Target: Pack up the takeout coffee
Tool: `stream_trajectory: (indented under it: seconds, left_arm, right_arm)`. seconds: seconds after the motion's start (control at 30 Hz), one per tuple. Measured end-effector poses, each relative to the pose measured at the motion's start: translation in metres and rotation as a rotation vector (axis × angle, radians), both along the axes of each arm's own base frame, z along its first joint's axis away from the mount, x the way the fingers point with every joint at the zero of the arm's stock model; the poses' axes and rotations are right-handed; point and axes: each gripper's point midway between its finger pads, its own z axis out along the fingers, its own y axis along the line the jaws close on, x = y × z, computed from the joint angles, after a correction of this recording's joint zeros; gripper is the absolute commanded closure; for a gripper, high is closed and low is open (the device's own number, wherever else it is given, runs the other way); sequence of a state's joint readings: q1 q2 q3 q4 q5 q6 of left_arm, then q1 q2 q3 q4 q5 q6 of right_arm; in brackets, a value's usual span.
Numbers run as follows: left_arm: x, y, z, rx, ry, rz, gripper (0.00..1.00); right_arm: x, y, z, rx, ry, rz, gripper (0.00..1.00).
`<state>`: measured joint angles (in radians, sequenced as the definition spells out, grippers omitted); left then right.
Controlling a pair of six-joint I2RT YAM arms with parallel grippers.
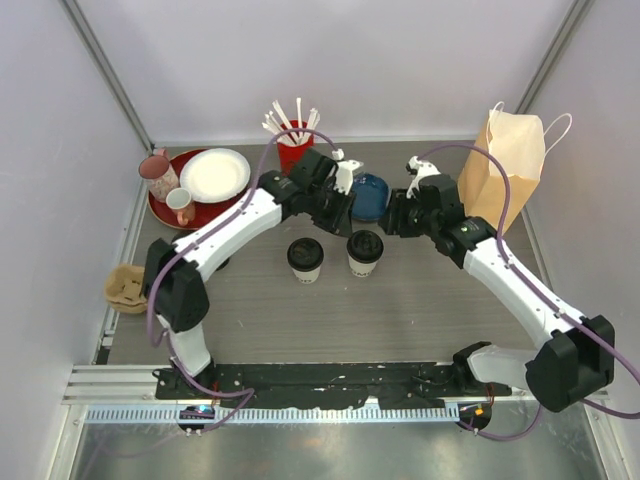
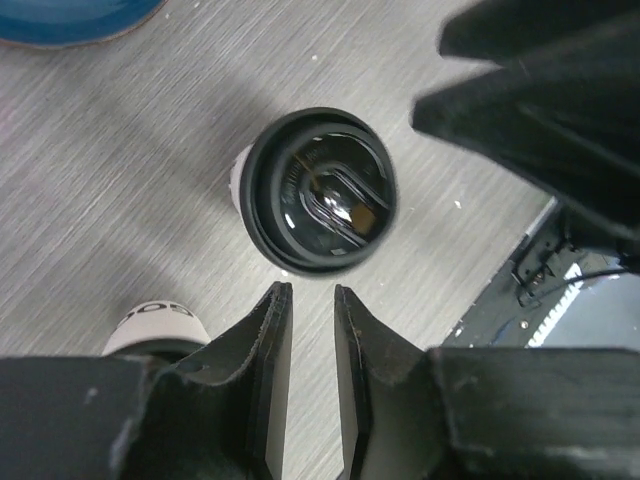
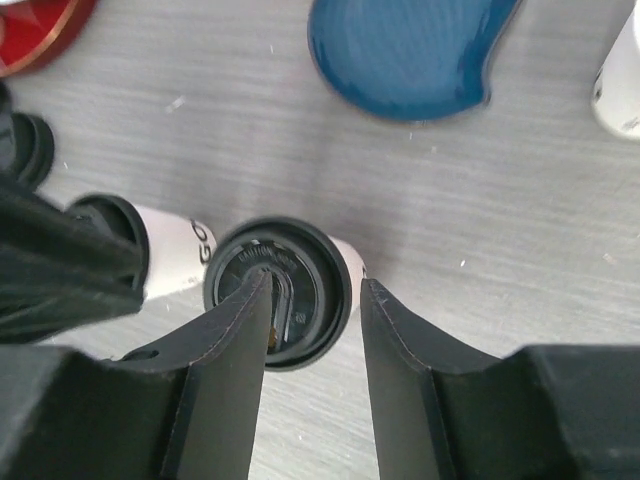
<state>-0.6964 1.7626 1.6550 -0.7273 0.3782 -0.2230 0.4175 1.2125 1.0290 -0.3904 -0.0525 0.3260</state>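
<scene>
Two cream-white takeout coffee cups with black lids stand side by side mid-table, the left cup [image 1: 305, 258] and the right cup [image 1: 365, 250]. My left gripper [image 1: 343, 212] hovers just behind them. It is empty, its jaws a narrow gap apart. In the left wrist view [image 2: 311, 290] the right cup's lid [image 2: 320, 190] lies just beyond the fingertips, and the other cup [image 2: 155, 322] peeks out at lower left. My right gripper [image 1: 393, 222] is open and empty above the right cup [image 3: 300, 262], which lies below its left finger [image 3: 235, 340]. The left cup [image 3: 170, 250] is partly hidden.
A brown paper bag [image 1: 510, 165] stands open at the back right. A blue dish [image 1: 370, 196] lies behind the cups and also shows in the right wrist view [image 3: 405, 50]. A red straw holder [image 1: 292, 150], a red tray [image 1: 165, 205] with a white plate and a pink mug, and a cardboard carrier [image 1: 125, 288] are on the left.
</scene>
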Motion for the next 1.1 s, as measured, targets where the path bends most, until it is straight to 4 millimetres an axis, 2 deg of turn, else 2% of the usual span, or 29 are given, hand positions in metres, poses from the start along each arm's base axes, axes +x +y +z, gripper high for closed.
stream_trajectory:
  seconds: [0.13, 0.23, 0.47, 0.67, 0.83, 0.97, 1.1]
  left_arm:
    - [0.008, -0.008, -0.043, 0.069, 0.077, 0.032, 0.77]
    - [0.009, -0.007, -0.054, 0.091, 0.097, 0.051, 0.78]
    - [0.011, -0.008, -0.052, 0.084, 0.094, 0.063, 0.78]
    - [0.010, -0.014, -0.044, 0.084, 0.072, 0.065, 0.70]
    - [0.002, -0.023, -0.042, 0.091, 0.057, 0.057, 0.71]
    - [0.001, -0.023, -0.044, 0.112, 0.045, 0.068, 0.72]
    - [0.004, -0.020, -0.048, 0.127, 0.042, 0.087, 0.75]
  right_arm:
    - [-0.012, 0.002, -0.029, 0.001, 0.080, 0.038, 0.53]
    - [-0.013, 0.005, -0.033, 0.009, 0.094, 0.057, 0.55]
    - [-0.011, 0.010, -0.040, 0.020, 0.111, 0.076, 0.57]
    - [-0.012, 0.010, -0.047, 0.017, 0.126, 0.079, 0.57]
    - [-0.012, 0.010, -0.047, 0.018, 0.125, 0.079, 0.57]
    - [-0.012, 0.011, -0.049, 0.021, 0.123, 0.081, 0.57]
    - [-0.017, 0.010, -0.066, 0.018, 0.153, 0.084, 0.59]
